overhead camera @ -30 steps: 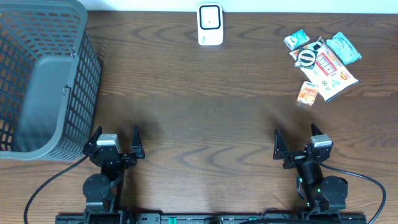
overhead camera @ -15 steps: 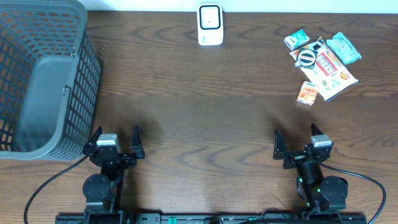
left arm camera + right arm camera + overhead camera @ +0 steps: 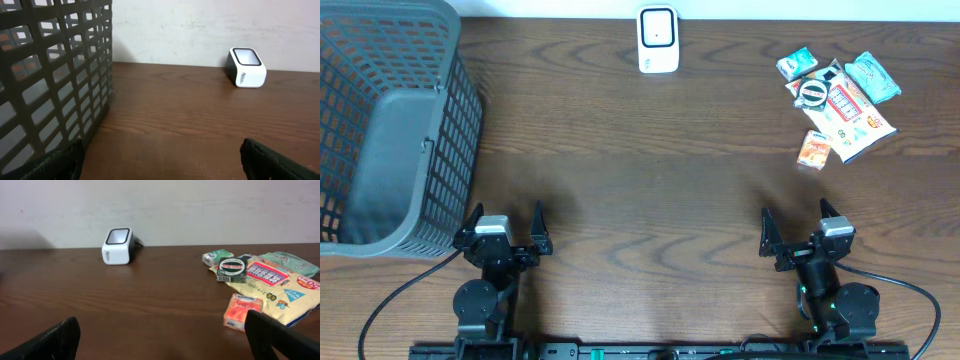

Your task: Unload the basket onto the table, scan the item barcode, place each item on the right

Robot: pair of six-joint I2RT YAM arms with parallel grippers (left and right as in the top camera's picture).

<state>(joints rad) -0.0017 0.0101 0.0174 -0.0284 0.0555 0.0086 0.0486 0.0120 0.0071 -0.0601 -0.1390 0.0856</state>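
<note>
Overhead shows both arms parked at the bottom edge of the frame, the left claw point(image 3: 507, 228) and the right claw point(image 3: 802, 228) each spread wide and holding nothing. The items to scan lie in a tight cluster point(image 3: 838, 100) at the upper right of the tabletop point(image 3: 650, 170), well apart from the white scanner point(image 3: 658, 39) at the top centre. A grey basket point(image 3: 390, 130) fills the upper left.

The risk from here is in the pick. The packets overlap and touch, so a reach into the pile could drag a neighbour along or pinch two at once. The small orange packet point(image 3: 813, 149) lies just beside the large yellow bag point(image 3: 855, 112), a little clear of the rest, and looks the safer choice. A flat packet may also slip or end up with its barcode turned away from the scanner window.

Right wrist view shows what overhead cannot: how low the packets lie, and a small dark box-shaped packet with a round white logo point(image 3: 231, 270) standing proud of the pile. Its print is probably too small to read. Left wrist view shows only the basket wall and the scanner's tilted face.
</note>
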